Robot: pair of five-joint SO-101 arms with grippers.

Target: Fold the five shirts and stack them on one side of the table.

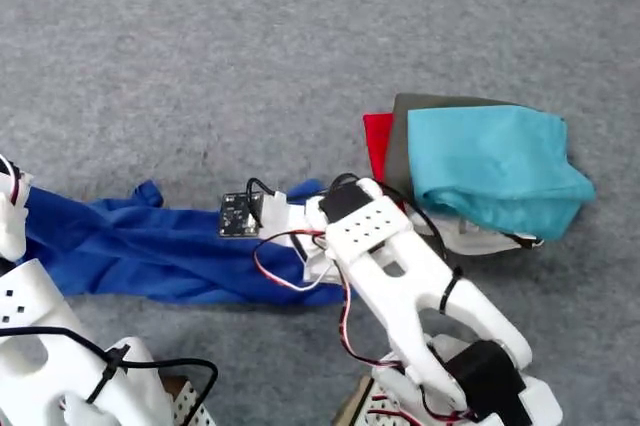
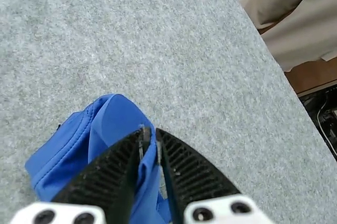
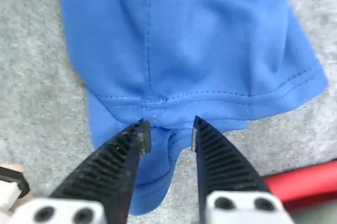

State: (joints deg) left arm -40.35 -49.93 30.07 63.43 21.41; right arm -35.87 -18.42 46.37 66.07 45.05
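Observation:
A blue shirt [image 1: 150, 241] lies stretched in a long band across the left half of the table. My left gripper [image 2: 149, 140] is at the shirt's left end, shut on a bunched fold of the blue shirt [image 2: 100, 129]. At the shirt's right end my right gripper [image 3: 168, 131] stands open, its fingertips [image 3: 141, 132] on either side of the stitched hem of the blue shirt [image 3: 179, 45]. A stack of folded shirts sits to the right: teal [image 1: 490, 166] on top, grey [image 1: 400, 136], red [image 1: 378, 141] and a white one [image 1: 480, 236] below.
Grey felt [image 1: 300, 56] covers the table, and its far strip is bare. An edge of the red shirt [image 3: 305, 179] lies close beside my right gripper. The table's far edge [image 2: 263, 50] runs well away from the left gripper, with a person's beige clothing beyond it.

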